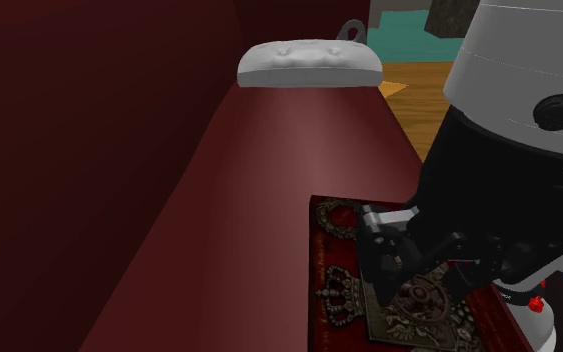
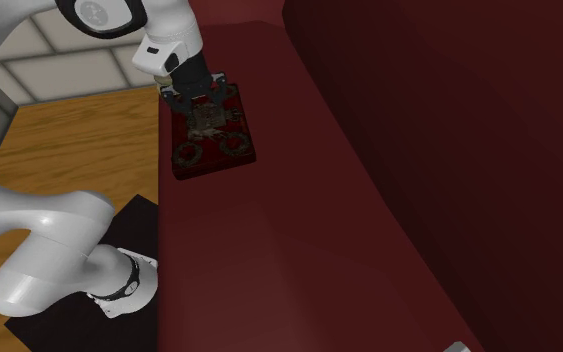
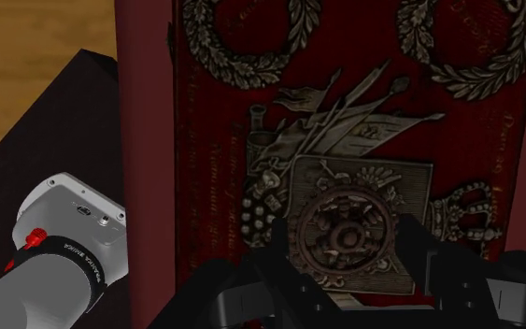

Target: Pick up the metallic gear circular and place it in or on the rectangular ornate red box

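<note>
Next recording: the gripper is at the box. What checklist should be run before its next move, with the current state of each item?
1. Gear clasped by the gripper, a finger on each side of it: ok.
2. Gear above the box lid, well inside its edges: ok.
3. Gear already resting on the lid: cannot tell.
4. Box lying flat on the seat: ok.
5. Box fully supported, though near the seat's front edge: ok.
</note>
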Tool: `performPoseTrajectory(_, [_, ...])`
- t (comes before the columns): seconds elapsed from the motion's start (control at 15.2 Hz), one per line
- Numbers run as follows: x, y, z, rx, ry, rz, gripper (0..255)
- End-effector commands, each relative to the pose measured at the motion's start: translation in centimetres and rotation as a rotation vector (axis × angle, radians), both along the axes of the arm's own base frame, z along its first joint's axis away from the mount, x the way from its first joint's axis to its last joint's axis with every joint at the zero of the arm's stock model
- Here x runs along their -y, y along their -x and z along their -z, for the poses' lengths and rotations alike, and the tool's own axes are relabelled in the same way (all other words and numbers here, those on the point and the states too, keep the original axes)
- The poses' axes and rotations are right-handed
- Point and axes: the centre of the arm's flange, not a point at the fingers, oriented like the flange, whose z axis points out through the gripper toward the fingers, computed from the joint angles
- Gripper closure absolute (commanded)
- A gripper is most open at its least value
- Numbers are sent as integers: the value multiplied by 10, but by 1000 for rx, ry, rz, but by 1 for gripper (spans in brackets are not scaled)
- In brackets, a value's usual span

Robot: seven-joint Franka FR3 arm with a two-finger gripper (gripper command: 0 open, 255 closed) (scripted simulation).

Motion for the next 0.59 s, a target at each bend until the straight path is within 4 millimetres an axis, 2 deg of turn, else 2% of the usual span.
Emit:
performPoseTrajectory(0.0, [0, 0, 0, 0, 0, 0, 0])
performPoseTrajectory(0.33, [0, 0, 0, 0, 0, 0, 0])
performPoseTrajectory(0.53, [3, 0, -39, 0, 0, 0, 0])
